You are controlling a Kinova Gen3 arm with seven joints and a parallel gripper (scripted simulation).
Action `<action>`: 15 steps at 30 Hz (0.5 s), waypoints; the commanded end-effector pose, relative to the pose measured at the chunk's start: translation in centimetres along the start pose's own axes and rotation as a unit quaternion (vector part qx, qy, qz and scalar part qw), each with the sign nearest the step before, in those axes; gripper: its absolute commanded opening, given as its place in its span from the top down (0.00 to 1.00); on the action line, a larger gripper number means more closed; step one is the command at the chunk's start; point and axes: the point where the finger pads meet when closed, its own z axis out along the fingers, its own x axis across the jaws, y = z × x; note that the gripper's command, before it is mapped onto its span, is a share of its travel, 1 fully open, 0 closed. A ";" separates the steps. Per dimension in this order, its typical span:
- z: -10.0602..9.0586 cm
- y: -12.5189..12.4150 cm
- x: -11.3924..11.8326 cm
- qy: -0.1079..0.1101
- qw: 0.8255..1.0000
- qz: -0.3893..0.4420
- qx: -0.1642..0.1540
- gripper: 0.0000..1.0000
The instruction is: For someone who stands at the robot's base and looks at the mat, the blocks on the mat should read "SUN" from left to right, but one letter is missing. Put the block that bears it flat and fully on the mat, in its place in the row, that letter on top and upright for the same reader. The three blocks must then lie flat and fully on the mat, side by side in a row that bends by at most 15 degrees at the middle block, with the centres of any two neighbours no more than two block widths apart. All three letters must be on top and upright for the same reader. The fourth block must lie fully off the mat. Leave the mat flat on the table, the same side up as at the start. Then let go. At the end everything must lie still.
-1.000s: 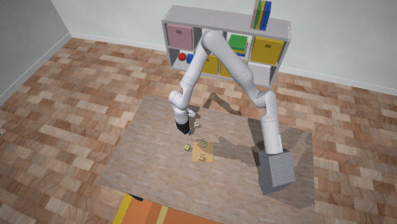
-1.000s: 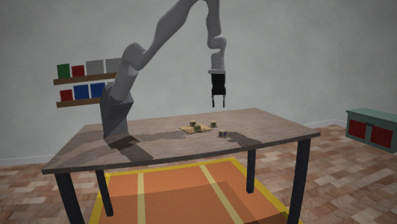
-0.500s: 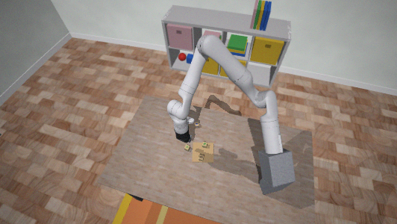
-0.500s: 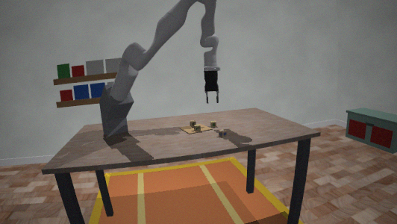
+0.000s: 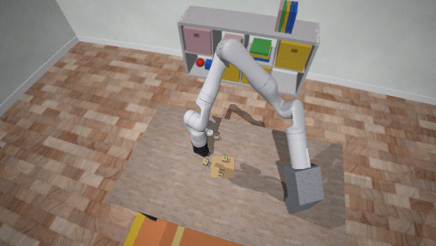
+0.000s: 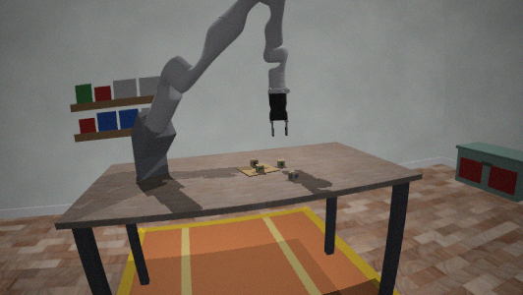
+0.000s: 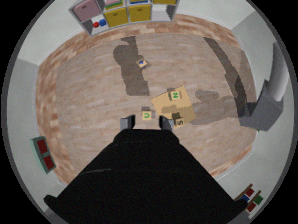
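Letters on some of the blocks (image 6: 260,168) can be read, and the fingers (image 6: 279,129) are shown spread, empty, above the desk (image 6: 344,167)

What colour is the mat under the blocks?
Light tan, like cardboard: the mat shows best in the top view, paler than the wood table.

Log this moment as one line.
gripper: open, empty, high above table | mat: two blocks | off mat: two blocks | stage: approach
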 end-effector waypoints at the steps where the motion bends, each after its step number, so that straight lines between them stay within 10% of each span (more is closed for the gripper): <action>1: 0.0 0.0 0.0 0.000 1.000 0.003 0.000 0.00; 15: 0.4 -0.2 1.0 0.010 0.998 0.064 0.004 0.00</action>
